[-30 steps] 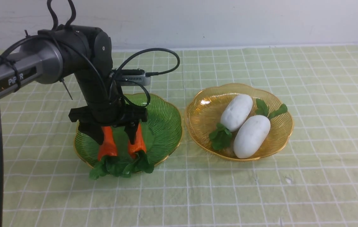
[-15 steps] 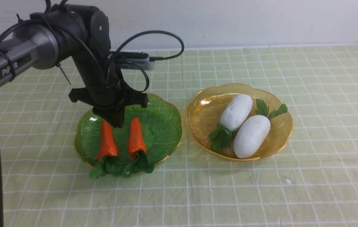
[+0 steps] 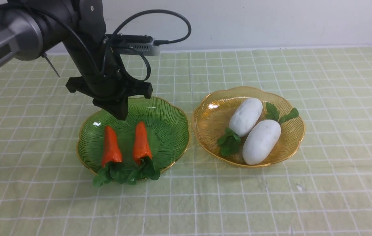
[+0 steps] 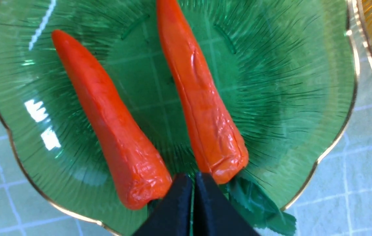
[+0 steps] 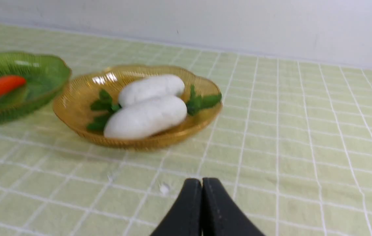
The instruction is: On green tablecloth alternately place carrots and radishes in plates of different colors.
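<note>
Two orange carrots (image 3: 110,147) (image 3: 141,143) lie side by side in the green plate (image 3: 169,127), their leaf tufts hanging over its near rim. The left wrist view looks down on both carrots (image 4: 113,131) (image 4: 202,108) and the green plate (image 4: 287,82). My left gripper (image 3: 120,115) hangs shut and empty above the plate's far part, clear of the carrots; in its own view the gripper (image 4: 192,178) has its fingers pressed together. Two white radishes (image 3: 246,116) (image 3: 261,141) rest in the amber plate (image 3: 212,118). My right gripper (image 5: 201,183) is shut over the green tablecloth (image 5: 304,131), short of the amber plate (image 5: 74,108).
The green tablecloth (image 3: 337,82) covers the whole table up to a white wall at the back. The two plates stand close together, a narrow strip of cloth between them. A black cable (image 3: 159,19) loops above the left arm's wrist.
My left gripper has let go, lifted out from between the carrots and shut its fingers. The arm rose. Both carrots stay in the green plate.
</note>
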